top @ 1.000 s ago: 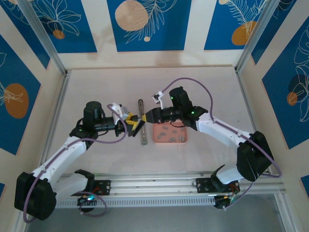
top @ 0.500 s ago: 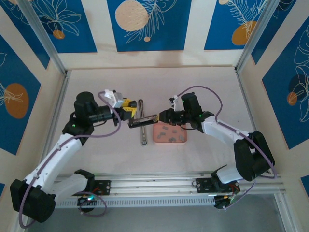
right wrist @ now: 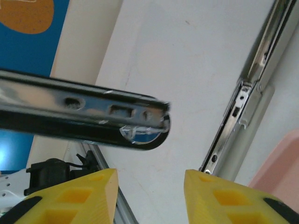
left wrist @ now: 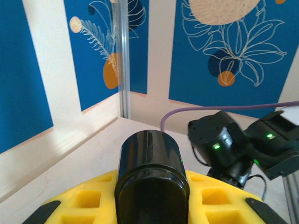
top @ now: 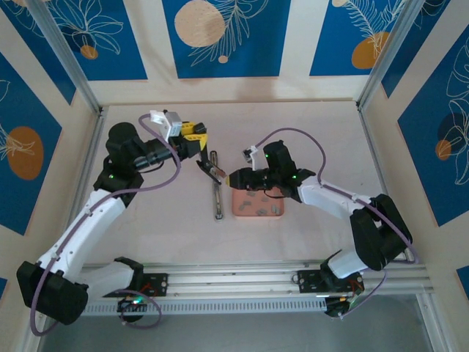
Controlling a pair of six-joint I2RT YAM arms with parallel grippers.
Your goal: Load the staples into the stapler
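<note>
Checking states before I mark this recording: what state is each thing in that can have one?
stapler: hinged open, base flat on the table, top bar lifted off it.
staples: loose in the pink tray.
left gripper: shut on the stapler's top bar.
right gripper: open, holding nothing, near the bar's free end.

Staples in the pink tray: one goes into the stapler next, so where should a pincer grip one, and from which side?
Pinch one strip of the staples across its short width, descending from above: they lie flat and scattered, and the pink tray has a rim that likely blocks side approaches.
</note>
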